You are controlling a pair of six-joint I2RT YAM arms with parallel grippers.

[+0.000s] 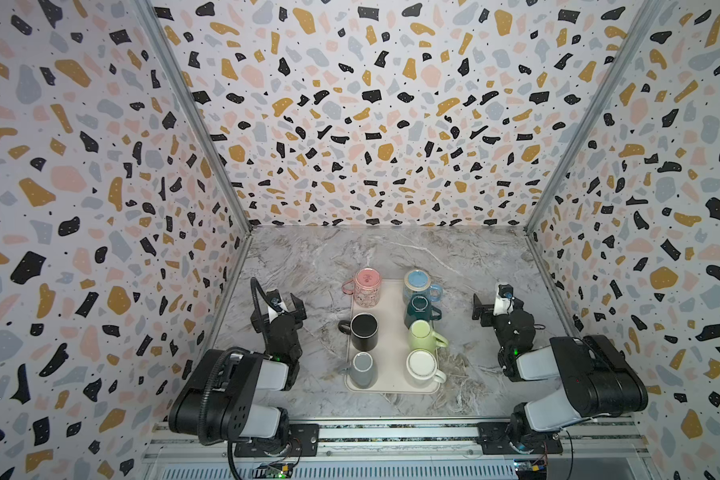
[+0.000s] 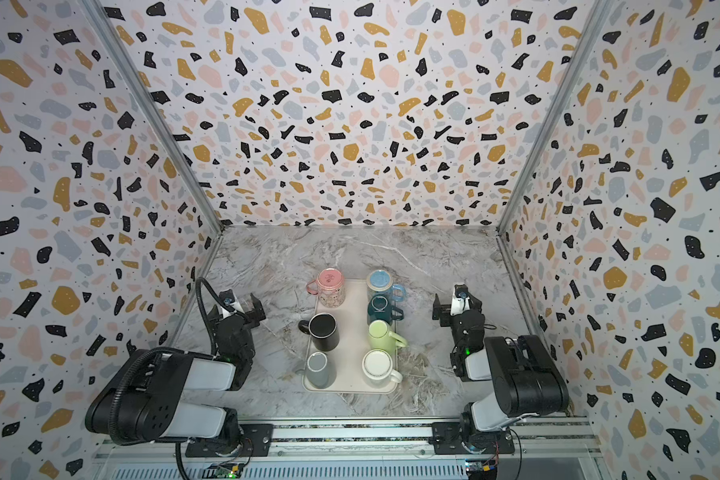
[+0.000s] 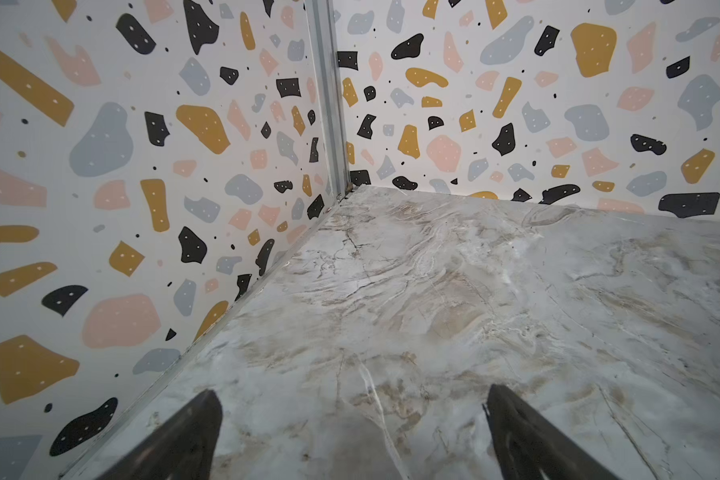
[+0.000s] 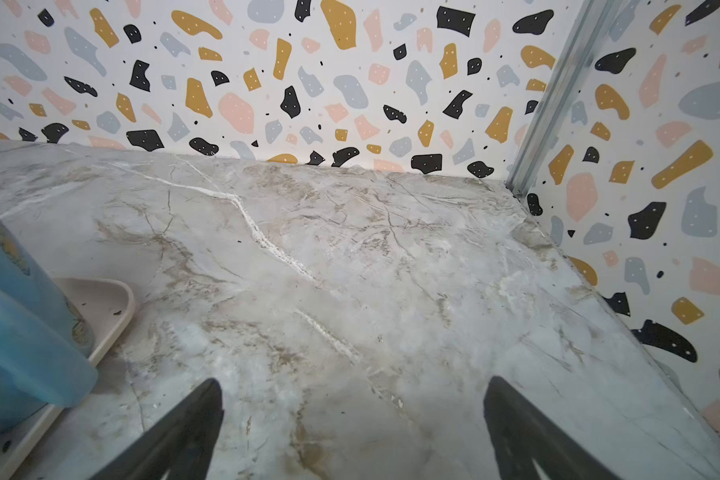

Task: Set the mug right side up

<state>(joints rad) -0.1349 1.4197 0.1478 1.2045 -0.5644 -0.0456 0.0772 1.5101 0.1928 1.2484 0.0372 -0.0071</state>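
1. Jaws of the left gripper (image 1: 285,302) and the right gripper (image 1: 495,306) stand released and empty. Each wrist view shows only bare grey marble-patterned bench (image 3: 433,291) in the gap.
2. Both arms sit folded at opposite sides of the beige rectangular tray (image 1: 391,359), well apart from it, probably so that either can reach in unobstructed.
3. This tray carries two rows of ceramic mugs (image 2: 381,332).
4. In a top view, the pink patterned mug (image 1: 367,286), pale blue mug (image 1: 418,284), dark teal mug (image 1: 420,309) and white mug (image 1: 420,366) show a foot ring upward, so they appear inverted. Whether the black mug (image 1: 364,330) is mouth-up is uncertain.
5. Which mug is meant cannot be told, and no step of the turning appears begun.
6. Handles point outward, toward the arms, which should favour a side grasp.
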